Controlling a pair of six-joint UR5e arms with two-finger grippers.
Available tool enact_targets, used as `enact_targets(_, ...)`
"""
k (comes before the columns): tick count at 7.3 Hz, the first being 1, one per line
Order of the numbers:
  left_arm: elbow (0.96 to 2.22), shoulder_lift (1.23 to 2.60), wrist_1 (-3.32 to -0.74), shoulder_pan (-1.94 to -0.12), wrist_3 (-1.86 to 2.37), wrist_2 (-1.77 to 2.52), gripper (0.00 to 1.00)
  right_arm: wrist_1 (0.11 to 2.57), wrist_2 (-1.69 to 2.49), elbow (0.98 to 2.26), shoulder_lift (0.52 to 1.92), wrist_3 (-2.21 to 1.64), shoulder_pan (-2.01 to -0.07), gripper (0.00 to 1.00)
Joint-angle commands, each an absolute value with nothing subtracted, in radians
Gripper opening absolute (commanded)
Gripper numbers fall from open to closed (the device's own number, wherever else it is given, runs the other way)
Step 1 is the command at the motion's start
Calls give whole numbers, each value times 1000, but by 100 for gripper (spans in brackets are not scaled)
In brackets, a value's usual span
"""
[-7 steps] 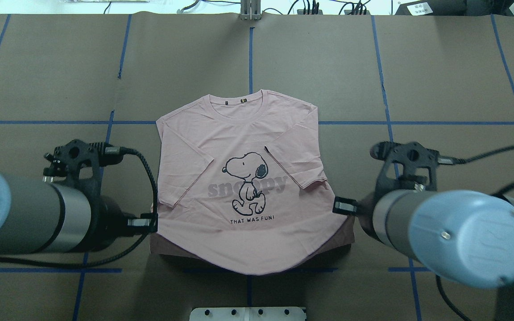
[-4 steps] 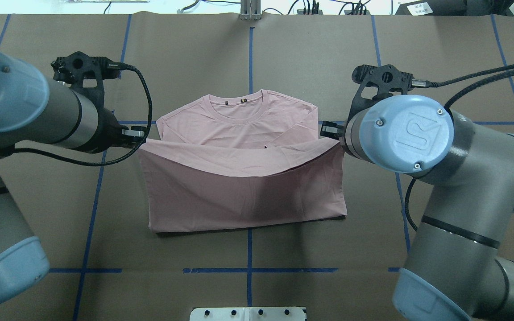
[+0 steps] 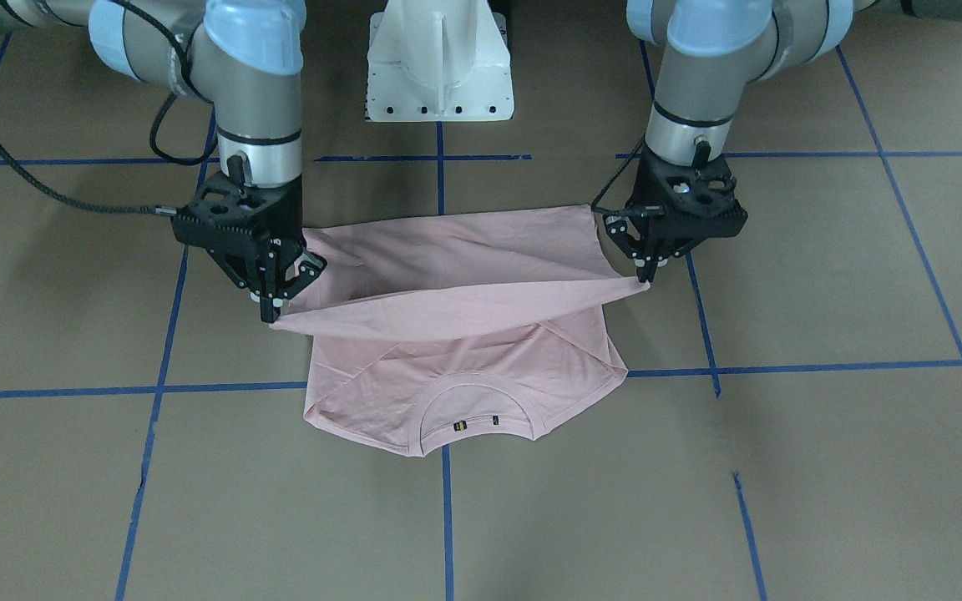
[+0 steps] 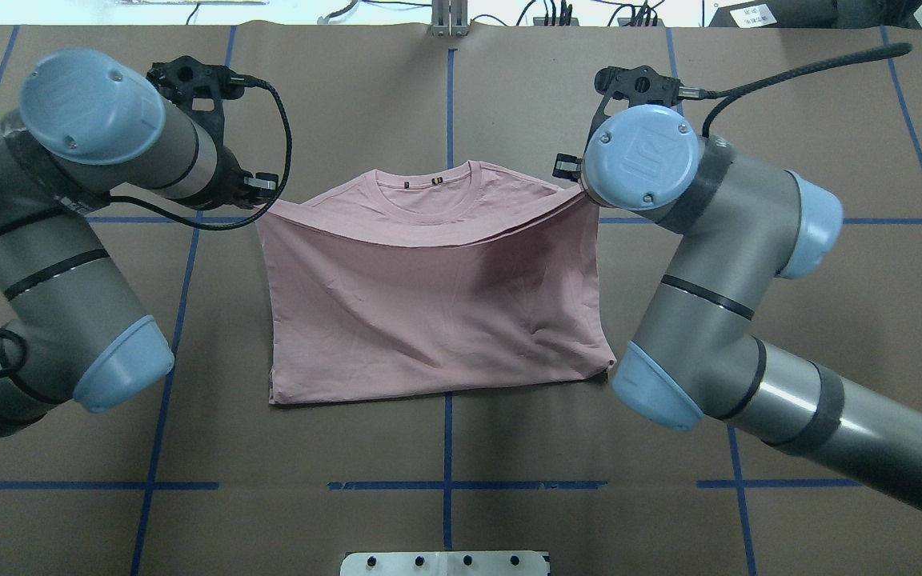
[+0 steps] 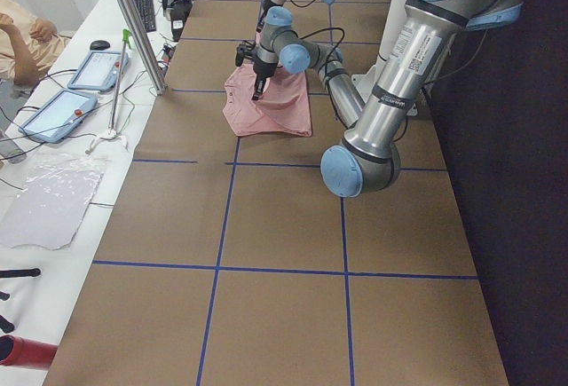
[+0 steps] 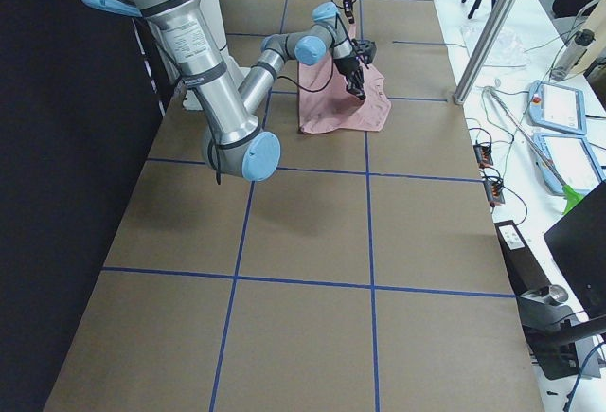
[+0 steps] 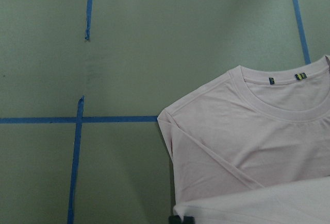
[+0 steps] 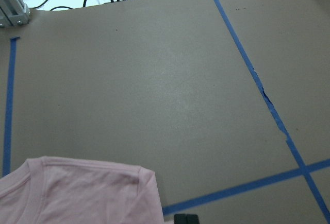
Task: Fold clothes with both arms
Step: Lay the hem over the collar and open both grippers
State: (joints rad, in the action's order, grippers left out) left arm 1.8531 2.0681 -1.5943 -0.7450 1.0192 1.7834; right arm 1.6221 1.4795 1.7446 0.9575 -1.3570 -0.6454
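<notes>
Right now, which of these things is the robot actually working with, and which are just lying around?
In the job:
pink T-shirt
left gripper and right gripper, both pinching its hem

Just lying about:
white pedestal
blue tape lines
tablets

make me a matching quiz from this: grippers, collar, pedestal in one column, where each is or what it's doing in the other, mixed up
1 left gripper
2 right gripper
3 collar
4 pedestal

a flat on the table, uncovered
b shut on a shirt corner, right side of the front-facing view
c at the robot's base, clear of the shirt
d shut on a shirt corner, left side of the front-facing view

Pairs: 1-b, 2-d, 3-a, 4-c
</notes>
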Motion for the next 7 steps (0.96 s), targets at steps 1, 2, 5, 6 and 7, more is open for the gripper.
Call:
enact_targets(1,1642,2080,-1776,-749,985,1779,0,1354,1491,1414,899,-1332,-682,0)
enact_targets(2,1558,2095,-1851,-750,965,1779,0,1310,1509,1319,872,-1330,-696,3)
enact_targets(5,1549,2097,-1879,-797,823,1789,100,1310,1642,1288,828,-1226,-759,100)
enact_targets(6,1601,2085,-1876,-799,810,1795,100,1312,1666,1305,828,-1197,-770,100)
enact_targets(7,1664,2060,-1872,-802,811,1843,100,1315,1722,1333,842,-1149,-791,100)
